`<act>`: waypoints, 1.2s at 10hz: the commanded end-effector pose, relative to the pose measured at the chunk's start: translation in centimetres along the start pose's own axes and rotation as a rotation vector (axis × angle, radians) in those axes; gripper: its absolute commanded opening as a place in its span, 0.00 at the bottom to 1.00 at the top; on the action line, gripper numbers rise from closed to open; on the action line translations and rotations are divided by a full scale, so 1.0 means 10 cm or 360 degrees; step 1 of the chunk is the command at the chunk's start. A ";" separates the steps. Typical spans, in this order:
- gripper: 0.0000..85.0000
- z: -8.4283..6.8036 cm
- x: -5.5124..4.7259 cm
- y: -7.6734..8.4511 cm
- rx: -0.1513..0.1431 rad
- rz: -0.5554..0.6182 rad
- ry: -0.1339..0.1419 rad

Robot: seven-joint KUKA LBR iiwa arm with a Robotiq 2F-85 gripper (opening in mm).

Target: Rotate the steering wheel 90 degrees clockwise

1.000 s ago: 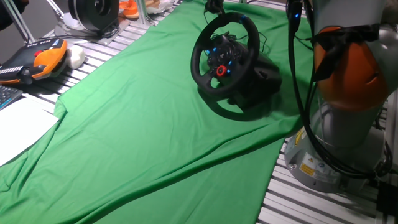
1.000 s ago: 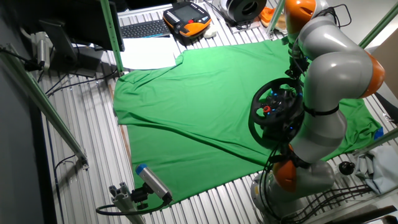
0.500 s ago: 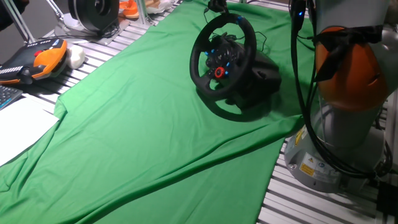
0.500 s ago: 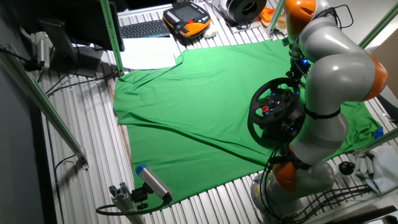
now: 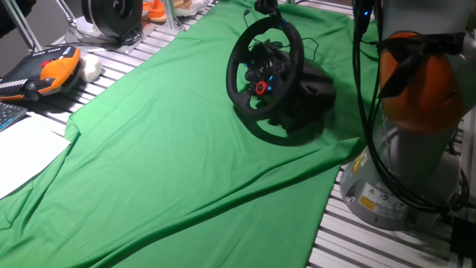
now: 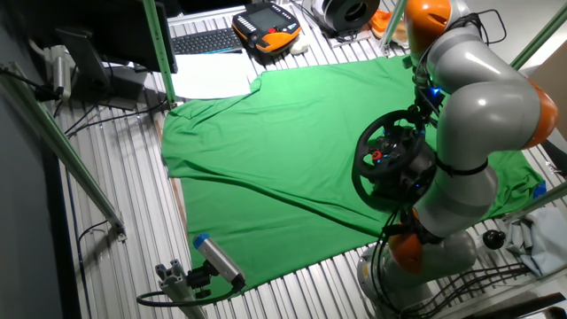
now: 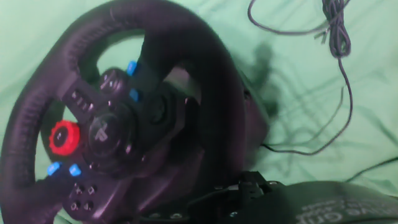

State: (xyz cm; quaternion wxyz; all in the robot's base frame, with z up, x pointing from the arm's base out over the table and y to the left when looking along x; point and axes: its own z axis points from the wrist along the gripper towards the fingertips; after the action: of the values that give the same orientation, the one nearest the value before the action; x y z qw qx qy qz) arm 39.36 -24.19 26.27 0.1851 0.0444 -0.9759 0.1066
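The black steering wheel stands tilted on its bulky black base on the green cloth, at the right near the arm. Its hub shows a red knob and blue lights. It also shows in the other fixed view, partly behind the arm. The hand view shows the wheel close up, with the red knob at lower left. My gripper sits at the top of the rim and is shut, against it but not gripping it. In the hand view its dark fingers meet the rim at the bottom edge.
The green cloth covers the slatted table. An orange teach pendant, white paper and a round black-and-silver drum lie at the left. The arm's base stands right of the wheel. Black cables trail behind it.
The gripper has moved a little right along the top of the rim, and the wheel has turned slightly with it; the red knob has shifted down-left.
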 end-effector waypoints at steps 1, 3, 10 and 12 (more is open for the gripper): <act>0.00 -0.03 0.01 -0.04 0.0000 -0.0012 0.0012; 0.20 -0.05 -0.07 -0.18 -0.0057 -0.0024 0.0007; 0.60 -0.03 -0.21 -0.25 -0.0206 0.0114 -0.0052; 0.40 -0.03 -0.20 -0.27 -0.0230 0.0104 -0.0044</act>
State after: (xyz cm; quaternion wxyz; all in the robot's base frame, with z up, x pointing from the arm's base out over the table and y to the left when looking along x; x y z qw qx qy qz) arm 41.64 -26.65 26.35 0.1726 0.0007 -0.9841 0.0414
